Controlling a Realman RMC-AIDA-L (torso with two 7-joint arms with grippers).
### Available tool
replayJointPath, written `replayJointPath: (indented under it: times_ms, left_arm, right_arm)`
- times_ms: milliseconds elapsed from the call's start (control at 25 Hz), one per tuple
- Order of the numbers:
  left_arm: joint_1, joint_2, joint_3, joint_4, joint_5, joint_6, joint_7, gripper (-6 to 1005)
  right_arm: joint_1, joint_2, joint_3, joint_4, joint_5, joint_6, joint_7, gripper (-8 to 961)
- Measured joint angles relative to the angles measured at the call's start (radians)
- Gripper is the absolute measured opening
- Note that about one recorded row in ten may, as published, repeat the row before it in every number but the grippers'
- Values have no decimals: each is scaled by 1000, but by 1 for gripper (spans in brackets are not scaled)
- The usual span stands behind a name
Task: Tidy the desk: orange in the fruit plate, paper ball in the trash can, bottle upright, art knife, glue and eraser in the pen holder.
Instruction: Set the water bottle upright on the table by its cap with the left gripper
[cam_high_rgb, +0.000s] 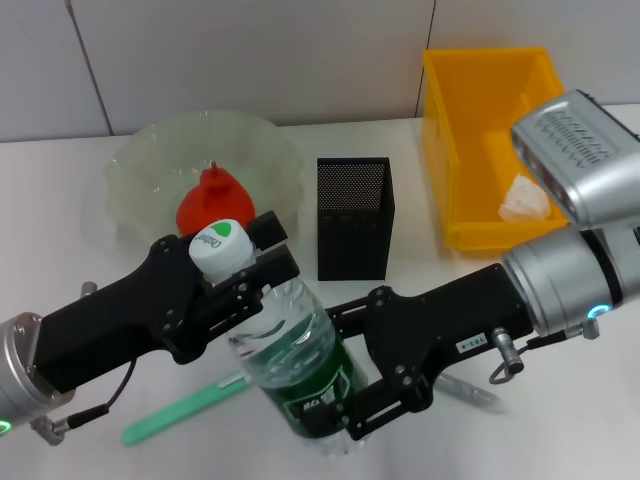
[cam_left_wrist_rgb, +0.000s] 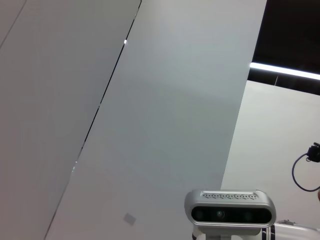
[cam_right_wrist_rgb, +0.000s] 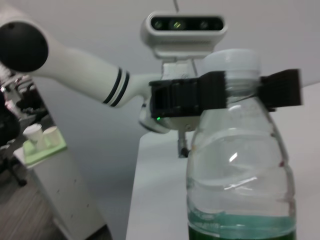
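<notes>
Two end effectors hold the bottle at once, near the 6 o'clock edge of the bench. The left end effector is closed around the neck, just under the white cap. The right end effector is closed around the green label part, low on the bottle. In the right wrist view the bottle looks almost straight up, with the black fingers of the left end effector hugging the neck.

To do this step well, I think the bottle should be set down flat on its bottom, slowly, and let go only when it does not wobble. One end effector should open first, then the other, so nothing knocks it over.

At 12 o'clock from the bottle stands the pen holder. At 11 o'clock is the fruit plate with the orange already inside. At 2 o'clock is the trash can with the paper ball in it. A green art knife lies on the bench at 8 o'clock, and a grey pen-like thing lies at 3 o'clock.

The bench is white and smooth. Behind it is a plain pale wall.
</notes>
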Motion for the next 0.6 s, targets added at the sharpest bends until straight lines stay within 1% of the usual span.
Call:
replayJointPath:
  times_ms: [160, 320, 600]
  left_arm:
    - [0, -1, 1, 0, 0, 0, 0, 424]
    - [0, -2, 4, 0, 0, 1, 0, 423]
    - [2, -2, 4, 0, -1, 3, 0, 420]
  right_arm:
    - [2, -1, -41, 67, -17, 0, 52, 778]
    - [-5, -1, -57, 134, -34, -4, 101, 777]
    - [-11, -1, -40, 154, -37, -14, 116, 777]
